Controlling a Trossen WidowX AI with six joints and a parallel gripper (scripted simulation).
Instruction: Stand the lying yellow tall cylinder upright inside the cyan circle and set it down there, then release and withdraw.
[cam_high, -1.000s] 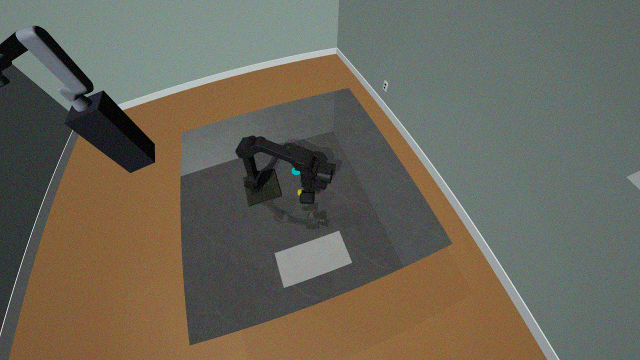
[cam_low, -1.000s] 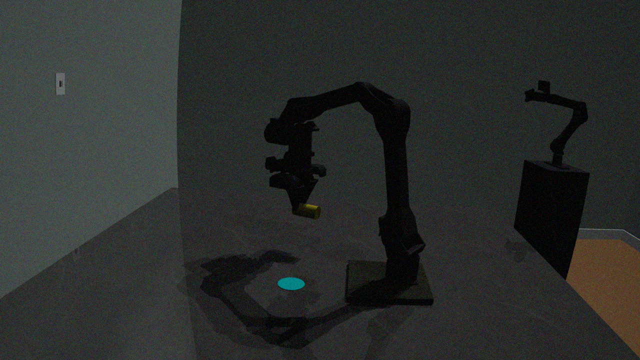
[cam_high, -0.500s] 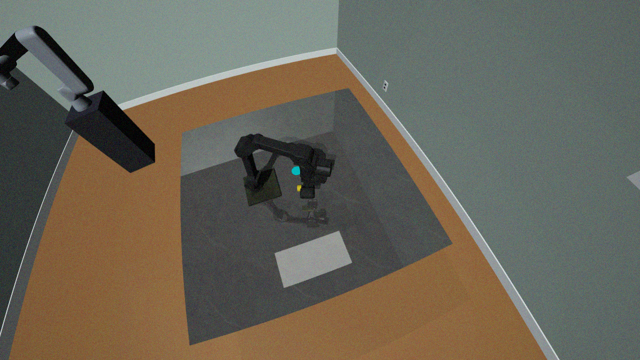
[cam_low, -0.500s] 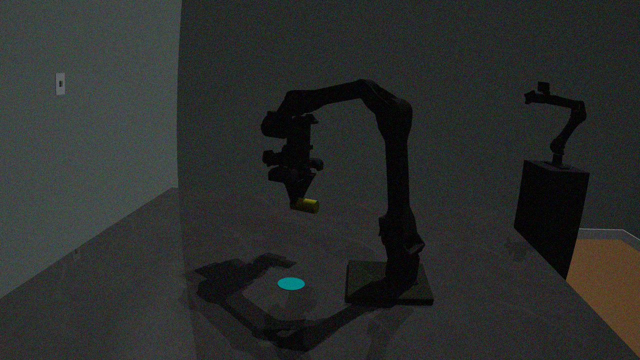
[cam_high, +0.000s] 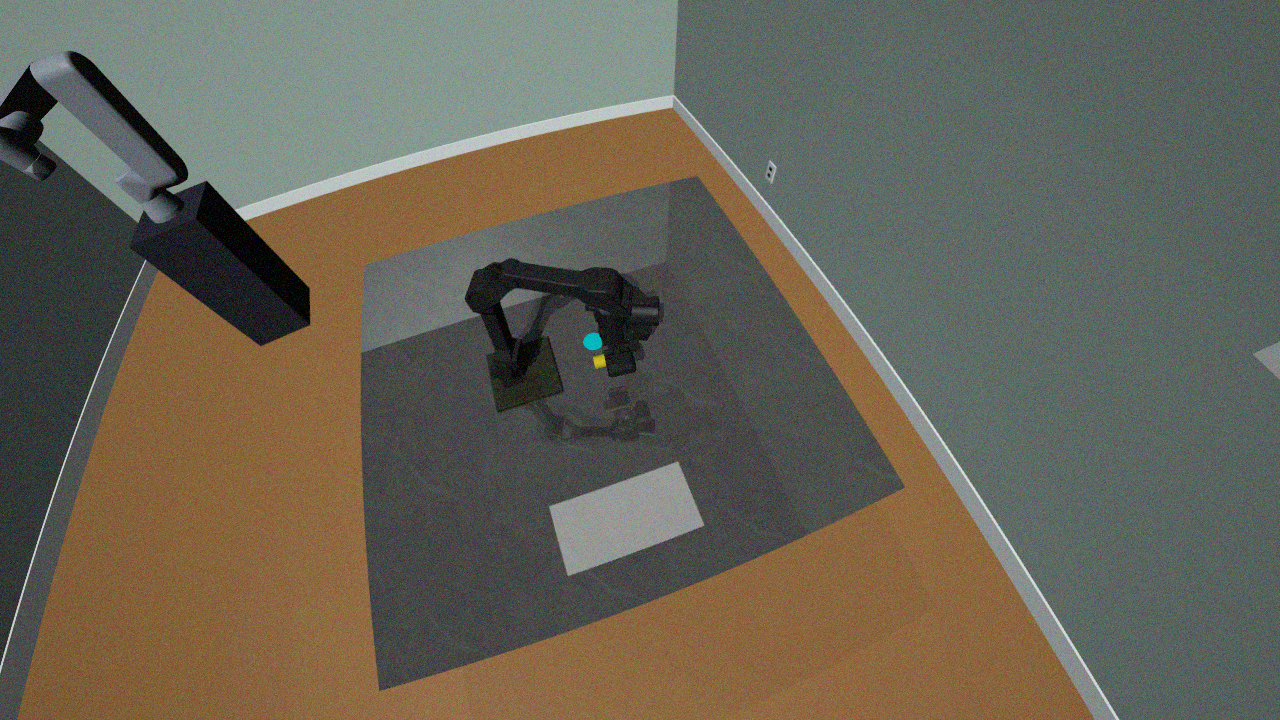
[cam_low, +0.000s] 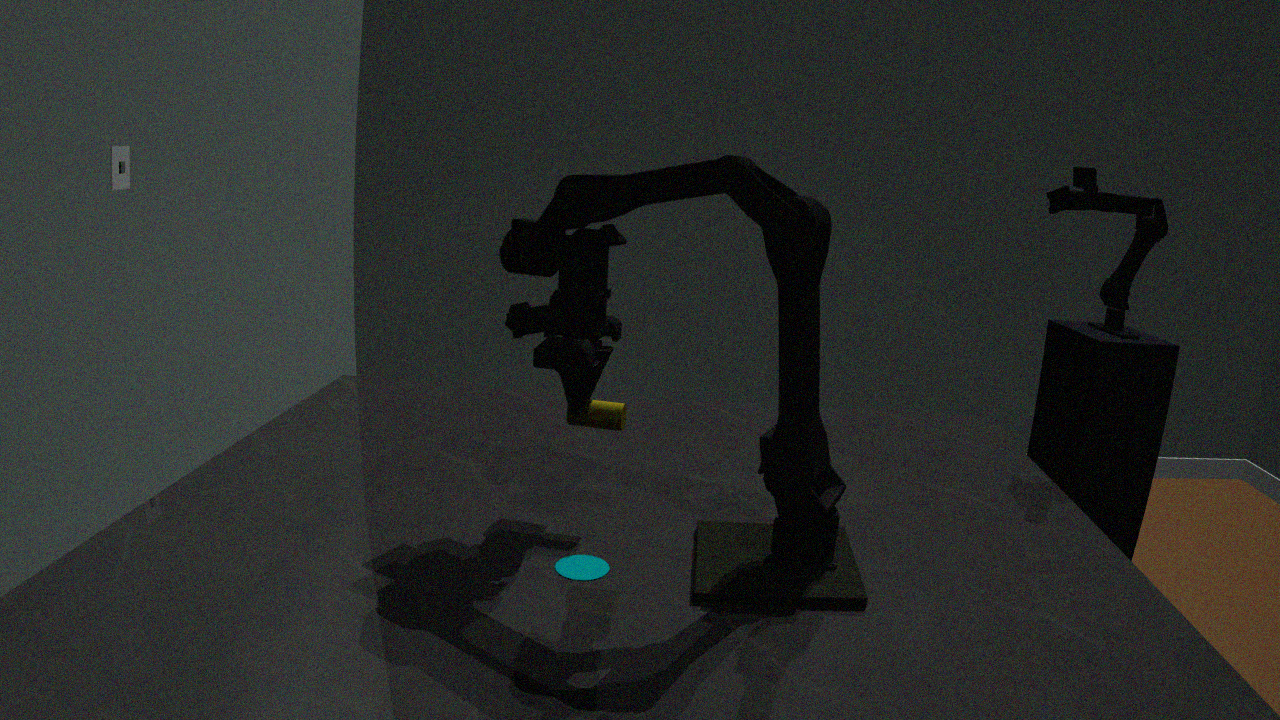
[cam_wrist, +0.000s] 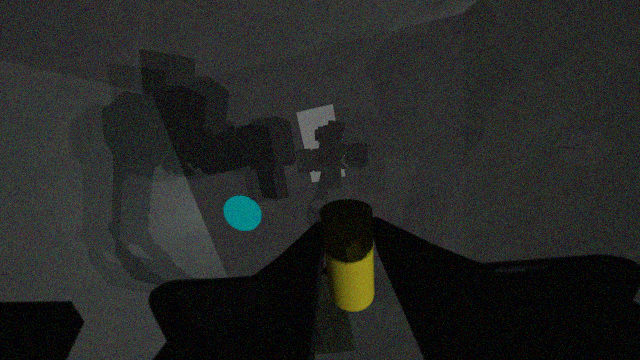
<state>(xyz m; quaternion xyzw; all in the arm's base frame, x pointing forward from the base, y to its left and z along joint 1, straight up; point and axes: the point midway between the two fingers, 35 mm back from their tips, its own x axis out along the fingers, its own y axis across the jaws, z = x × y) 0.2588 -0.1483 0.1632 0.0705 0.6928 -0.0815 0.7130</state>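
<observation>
The yellow cylinder (cam_high: 599, 361) (cam_low: 607, 414) (cam_wrist: 353, 282) is held nearly level in the air, one end pointing toward the arm's base. My gripper (cam_low: 580, 417) (cam_wrist: 346, 226) points down and is shut on the cylinder; the fingers hide its far end in the exterior view. The cyan circle (cam_high: 591, 341) (cam_low: 581, 567) (cam_wrist: 242, 213) lies flat on the dark table top with nothing on it. The gripper and cylinder are well above the table. In the wrist view the circle is left of the fingers.
My arm's base plate (cam_high: 544, 383) (cam_low: 732, 573) stands beside the circle. A white rectangle (cam_high: 626, 519) shows on the glossy dark table top (cam_high: 465, 555). A second arm on a dark pedestal (cam_high: 223, 259) (cam_low: 1105, 420) stands away from the work area. Shadows and reflections of my arm cross the table.
</observation>
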